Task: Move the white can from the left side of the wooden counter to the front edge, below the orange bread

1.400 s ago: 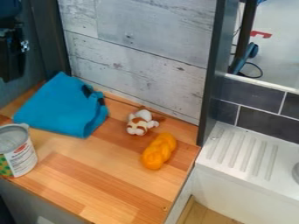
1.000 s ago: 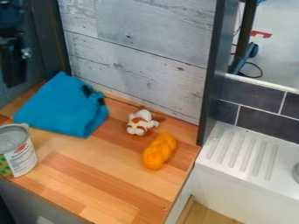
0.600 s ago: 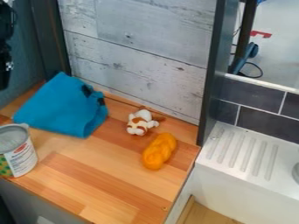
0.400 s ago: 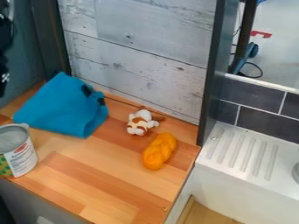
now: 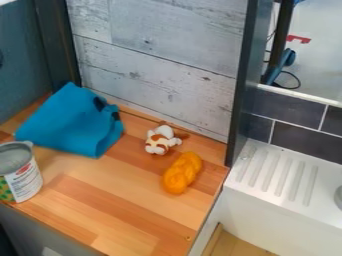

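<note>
End effector condition: we cannot tell whether it is wide or narrow, or whether it carries anything. We record no contact between it and any item on the light-brown wooden worktop.

We count four loose items, one of each kind. One blue fabric cloth lies folded and peaked at the back left, with two black patches along its right side. One cylindrical can with a pale printed label and a grey top stands upright at the left, in front of the cloth. One small white-and-brown plush toy rests right of the cloth, well apart from it, near the whitewashed wood-plank panel. One orange braided loaf-shaped piece lies just in front of the toy, near the worktop's right edge. Beyond that edge we note one white ridged drainboard.

As to the step in hand, we judge that no item is being handled; all four rest on the worktop. In our assessment, a grasp of any of them would first call for the end effector to be set over the chosen item. The toy and the orange piece lie close together, so a grasp on either would need care to spare its neighbour.
</note>
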Action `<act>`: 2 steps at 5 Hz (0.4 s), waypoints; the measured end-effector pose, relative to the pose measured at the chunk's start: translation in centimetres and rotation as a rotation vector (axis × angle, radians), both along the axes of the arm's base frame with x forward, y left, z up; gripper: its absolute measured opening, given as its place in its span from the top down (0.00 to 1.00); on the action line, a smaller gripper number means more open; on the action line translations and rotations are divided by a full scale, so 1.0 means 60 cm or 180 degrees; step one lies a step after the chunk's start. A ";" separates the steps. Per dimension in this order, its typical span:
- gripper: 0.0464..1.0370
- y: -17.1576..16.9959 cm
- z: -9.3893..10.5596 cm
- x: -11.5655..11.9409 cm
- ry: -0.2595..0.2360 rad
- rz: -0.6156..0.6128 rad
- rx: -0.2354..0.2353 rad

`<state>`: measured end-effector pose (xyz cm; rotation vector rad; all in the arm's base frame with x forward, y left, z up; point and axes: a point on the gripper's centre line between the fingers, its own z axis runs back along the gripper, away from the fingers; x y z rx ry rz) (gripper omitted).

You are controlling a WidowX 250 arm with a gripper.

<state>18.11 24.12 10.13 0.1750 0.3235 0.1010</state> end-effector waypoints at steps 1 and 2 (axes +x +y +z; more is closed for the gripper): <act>0.03 0.014 -0.005 -0.001 0.0012 -0.0015 0.0003; 0.03 0.025 -0.031 -0.003 0.0128 -0.0020 0.0093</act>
